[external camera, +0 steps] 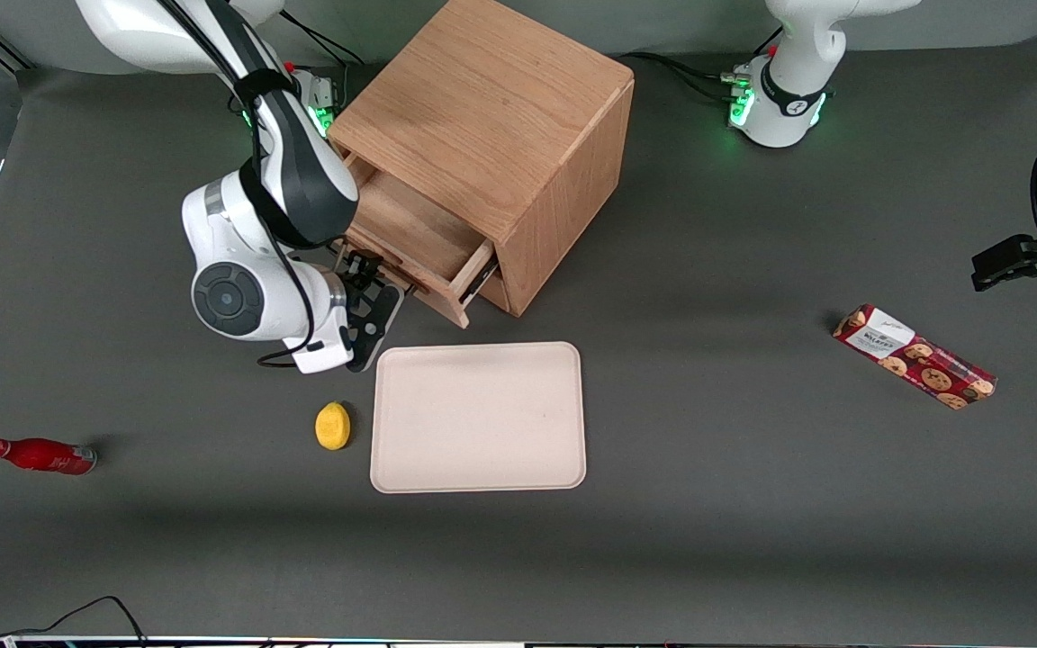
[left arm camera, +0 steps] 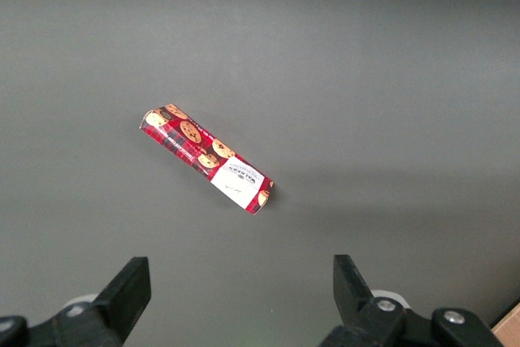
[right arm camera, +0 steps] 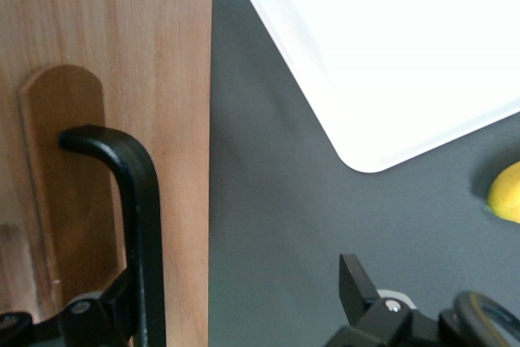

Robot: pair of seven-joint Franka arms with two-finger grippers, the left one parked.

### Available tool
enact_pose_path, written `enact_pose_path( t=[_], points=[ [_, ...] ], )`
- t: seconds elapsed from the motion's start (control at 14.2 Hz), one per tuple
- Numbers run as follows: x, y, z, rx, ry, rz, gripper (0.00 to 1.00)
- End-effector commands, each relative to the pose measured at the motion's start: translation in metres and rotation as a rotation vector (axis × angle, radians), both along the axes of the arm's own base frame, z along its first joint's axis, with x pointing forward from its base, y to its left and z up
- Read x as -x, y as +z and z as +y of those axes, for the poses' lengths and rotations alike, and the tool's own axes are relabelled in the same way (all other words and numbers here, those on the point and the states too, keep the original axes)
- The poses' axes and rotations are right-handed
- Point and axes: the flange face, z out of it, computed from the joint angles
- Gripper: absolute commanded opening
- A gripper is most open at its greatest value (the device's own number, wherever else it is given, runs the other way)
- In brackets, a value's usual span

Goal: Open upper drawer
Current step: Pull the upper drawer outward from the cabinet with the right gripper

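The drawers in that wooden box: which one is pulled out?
The upper drawer, pulled out so its wooden tray shows. The lower drawer sits hidden beneath it. The robot's hand is at the upper drawer's black handle.

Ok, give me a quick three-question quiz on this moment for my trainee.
1. True or false: the upper drawer is partly pulled out of the wooden cabinet.
2. Which lies nearest the beige tray: A lemon, B red bottle, C cookie box?
3. Fill in: the open gripper sits at the upper drawer's black ____.
Key: 1 true; 2 A; 3 handle.
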Motion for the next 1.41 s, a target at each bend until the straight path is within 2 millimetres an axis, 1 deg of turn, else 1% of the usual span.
enact_pose_path(
  t=[0.0,0.28,0.63,0.7,0.84,0.98,1.2,1.34],
  points=[
    [-0.016,0.004,-0.006,-0.012,0.039,-0.026,1.00],
    [-0.030,0.006,-0.022,-0.033,0.059,-0.044,1.00],
    [-0.044,0.003,-0.031,-0.048,0.079,-0.055,1.00],
    [-0.047,0.000,-0.039,-0.053,0.079,-0.053,1.00],
    [-0.055,0.000,-0.045,-0.057,0.085,-0.063,1.00],
    [-0.062,-0.004,-0.058,-0.063,0.089,-0.063,1.00],
    [-0.069,-0.005,-0.069,-0.065,0.088,-0.070,1.00],
    [-0.070,-0.005,-0.070,-0.068,0.093,-0.072,1.00]
  ],
)
